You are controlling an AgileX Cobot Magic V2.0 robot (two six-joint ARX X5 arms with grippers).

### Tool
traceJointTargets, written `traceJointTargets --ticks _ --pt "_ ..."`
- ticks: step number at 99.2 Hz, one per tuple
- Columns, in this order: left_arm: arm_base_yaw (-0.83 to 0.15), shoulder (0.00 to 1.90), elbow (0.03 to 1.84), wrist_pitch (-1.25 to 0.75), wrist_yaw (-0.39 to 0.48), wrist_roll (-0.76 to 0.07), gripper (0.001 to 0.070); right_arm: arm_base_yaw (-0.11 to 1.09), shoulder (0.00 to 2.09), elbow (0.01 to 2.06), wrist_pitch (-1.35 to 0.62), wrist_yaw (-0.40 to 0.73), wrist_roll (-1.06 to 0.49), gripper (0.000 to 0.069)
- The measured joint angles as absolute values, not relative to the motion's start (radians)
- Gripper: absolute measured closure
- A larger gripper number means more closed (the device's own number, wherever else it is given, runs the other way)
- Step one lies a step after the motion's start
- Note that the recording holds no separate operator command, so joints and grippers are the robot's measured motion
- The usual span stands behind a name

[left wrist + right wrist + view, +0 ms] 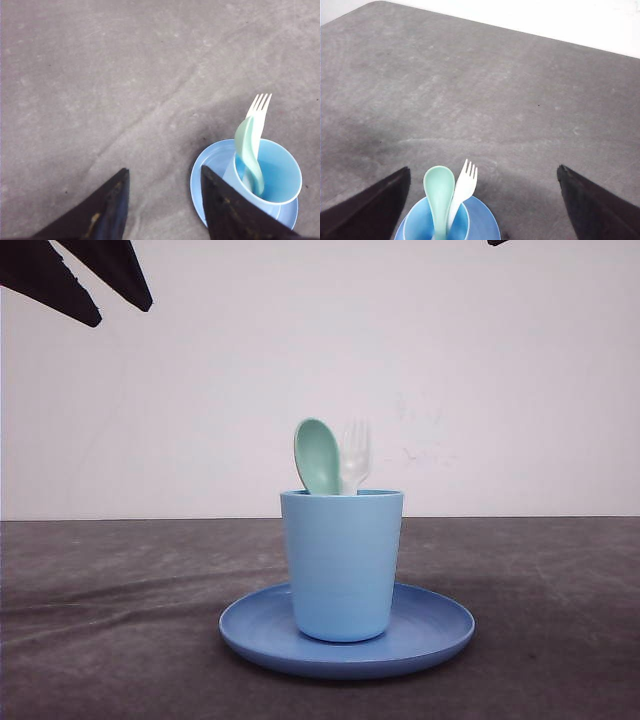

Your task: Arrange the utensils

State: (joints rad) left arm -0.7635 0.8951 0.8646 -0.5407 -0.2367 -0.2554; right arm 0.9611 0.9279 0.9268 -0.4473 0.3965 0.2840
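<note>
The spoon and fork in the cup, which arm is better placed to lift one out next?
Probably the right. In its wrist view the open right gripper brackets the spoon and fork; the left gripper sits beside the cup.

Soft, even room light, bright enough throughout, with no glare. The blue cup (342, 562) is sharp against a pale wall, and a faint shadow spreads on the grey table (100, 620) around the plate (440, 635) beneath it. Both wrist views look slightly grainy, their dark pincer fingers (100, 212) underexposed.
</note>
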Motion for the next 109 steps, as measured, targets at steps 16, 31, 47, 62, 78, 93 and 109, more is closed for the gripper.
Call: traceJointTargets --ticks 16,31,47,62,78,93,109 --pt "-0.764 0.895 0.865 -0.53 -0.237 -0.256 0.0641 0.961 0.928 0.927 -0.456 0.397 0.279 0.057" --pt "-0.764 0.895 0.865 -0.522 -0.237 -0.255 0.0684 0.961 0.928 0.927 -0.458 0.397 0.276 0.0674" --pt "-0.764 0.895 0.865 -0.514 -0.237 -0.255 0.0685 0.961 0.928 0.927 -0.457 0.397 0.276 0.0684" --pt "-0.764 0.895 0.865 -0.513 -0.237 -0.255 0.0685 0.961 0.928 0.927 -0.457 0.397 0.276 0.0684" --pt "-0.764 0.895 0.865 -0.513 -0.237 -0.255 0.0685 0.961 0.928 0.927 -0.457 0.397 0.276 0.0684" --pt "-0.764 0.895 0.865 -0.513 -0.237 -0.255 0.0685 0.961 0.928 0.927 -0.457 0.397 0.276 0.0684" --pt "-0.764 0.895 0.865 -0.513 -0.237 -0.255 0.0685 0.961 0.928 0.927 -0.457 0.397 0.276 0.0684"
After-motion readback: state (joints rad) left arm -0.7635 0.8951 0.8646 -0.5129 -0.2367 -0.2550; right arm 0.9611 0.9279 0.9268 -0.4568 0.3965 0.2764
